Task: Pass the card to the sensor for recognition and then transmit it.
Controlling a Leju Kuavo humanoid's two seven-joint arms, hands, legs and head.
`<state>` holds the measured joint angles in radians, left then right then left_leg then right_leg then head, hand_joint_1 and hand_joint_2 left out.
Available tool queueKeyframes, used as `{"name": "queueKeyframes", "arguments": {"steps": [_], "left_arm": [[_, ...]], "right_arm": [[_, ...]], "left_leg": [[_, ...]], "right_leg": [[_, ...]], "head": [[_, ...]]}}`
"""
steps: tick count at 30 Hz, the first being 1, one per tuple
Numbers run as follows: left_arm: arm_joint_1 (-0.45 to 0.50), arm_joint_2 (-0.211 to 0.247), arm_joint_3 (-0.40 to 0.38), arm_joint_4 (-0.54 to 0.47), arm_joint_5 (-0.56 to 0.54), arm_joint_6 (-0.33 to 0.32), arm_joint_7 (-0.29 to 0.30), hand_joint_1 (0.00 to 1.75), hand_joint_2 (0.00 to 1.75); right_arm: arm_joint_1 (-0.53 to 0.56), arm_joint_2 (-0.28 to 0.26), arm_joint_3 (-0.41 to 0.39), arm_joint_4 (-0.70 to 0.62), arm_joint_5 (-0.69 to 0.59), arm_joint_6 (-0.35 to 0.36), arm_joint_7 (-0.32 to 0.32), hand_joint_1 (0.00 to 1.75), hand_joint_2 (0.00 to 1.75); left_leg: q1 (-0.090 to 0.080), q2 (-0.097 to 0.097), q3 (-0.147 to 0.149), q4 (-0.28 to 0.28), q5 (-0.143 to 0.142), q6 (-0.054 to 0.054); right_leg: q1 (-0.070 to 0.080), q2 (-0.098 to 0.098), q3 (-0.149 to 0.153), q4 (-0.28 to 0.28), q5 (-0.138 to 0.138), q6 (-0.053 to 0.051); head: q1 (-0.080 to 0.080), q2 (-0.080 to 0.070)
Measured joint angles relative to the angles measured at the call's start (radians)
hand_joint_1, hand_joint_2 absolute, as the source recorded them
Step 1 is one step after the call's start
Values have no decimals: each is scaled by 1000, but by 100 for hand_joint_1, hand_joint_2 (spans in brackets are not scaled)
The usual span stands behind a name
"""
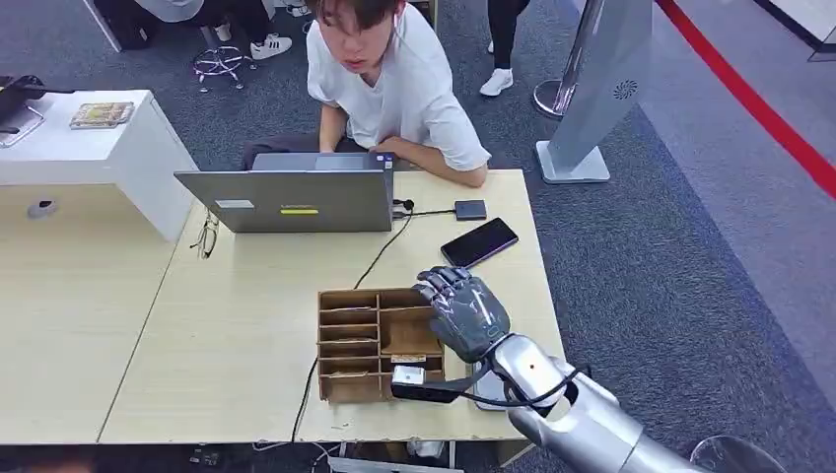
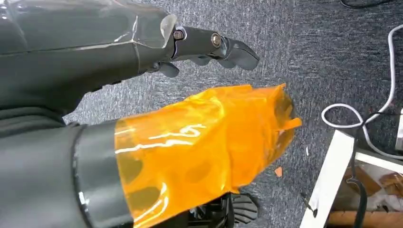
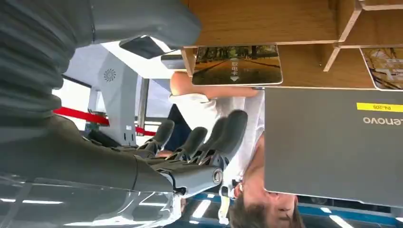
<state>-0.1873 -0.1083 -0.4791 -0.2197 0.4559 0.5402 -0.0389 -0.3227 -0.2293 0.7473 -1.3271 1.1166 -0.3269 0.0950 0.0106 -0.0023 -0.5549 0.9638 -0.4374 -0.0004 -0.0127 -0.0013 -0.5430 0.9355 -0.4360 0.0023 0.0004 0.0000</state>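
Reaching or already holding: which step do I log? (colleague)

Step one, the pick, not yet made. My right hand (image 1: 465, 313) hovers over the brown cardboard compartment organiser (image 1: 347, 345) on the pale wooden table (image 1: 227, 335), fingers (image 3: 223, 137) spread, grasping nothing. (me)

And the card? (colleague)

The glossy card printed with a tree-lined road (image 3: 236, 65) stands in a slot of the organiser, seen from my right wrist, apart from my fingertips. A second printed card (image 3: 382, 69) sits in a neighbouring compartment. (me)

Left side? (colleague)

My left hand (image 2: 119, 57) hangs over grey carpet, its thumb wrapped in orange film, nothing between thumb and fingers: released and idle. (me)

Where is the sensor? (colleague)

I cannot be certain from these views. A black phone (image 1: 479, 241) and a grey laptop (image 1: 296, 197) lie further along, with a person in a white shirt (image 1: 394, 89) seated behind. (me)

Next move? (colleague)

Lower, then pinch the card by its free edge — the slot walls are tight, so a thumb-and-finger hold, lifted straight out. Recognition and the handover both remain. (me)
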Motion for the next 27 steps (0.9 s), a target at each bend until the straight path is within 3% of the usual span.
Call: {"name": "queueKeyframes", "arguments": {"steps": [10,20,21,23,24,27], "left_arm": [[-2,-3,0,0,-3,0,6,0,0],[-3,-3,0,0,-4,0,6,0,0],[-3,-3,0,0,-4,0,6,0,0],[-4,-3,0,0,-4,0,6,0,0],[-4,-3,0,0,-4,0,6,0,0],[-4,-5,0,0,-5,0,6,0,0]], "right_arm": [[-4,8,-1,27,-3,3,0,61,175],[-5,10,-1,39,-3,3,0,73,175],[-5,10,-1,39,-3,3,0,77,175],[-5,11,-1,41,-3,3,0,105,175],[-6,11,-1,41,-3,2,0,129,175],[-9,13,-2,43,-5,2,0,136,175]], "left_leg": [[0,0,0,0,0,0],[0,0,0,0,0,0],[0,0,0,0,0,0],[0,0,0,0,0,0],[0,0,0,0,0,0],[0,0,0,0,0,0]], "right_leg": [[0,0,0,0,0,0],[0,0,0,0,0,0],[0,0,0,0,0,0],[0,0,0,0,0,0],[0,0,0,0,0,0],[0,0,0,0,0,0]], "head": [[0,0],[0,0],[0,0],[0,0],[0,0],[0,0]]}}
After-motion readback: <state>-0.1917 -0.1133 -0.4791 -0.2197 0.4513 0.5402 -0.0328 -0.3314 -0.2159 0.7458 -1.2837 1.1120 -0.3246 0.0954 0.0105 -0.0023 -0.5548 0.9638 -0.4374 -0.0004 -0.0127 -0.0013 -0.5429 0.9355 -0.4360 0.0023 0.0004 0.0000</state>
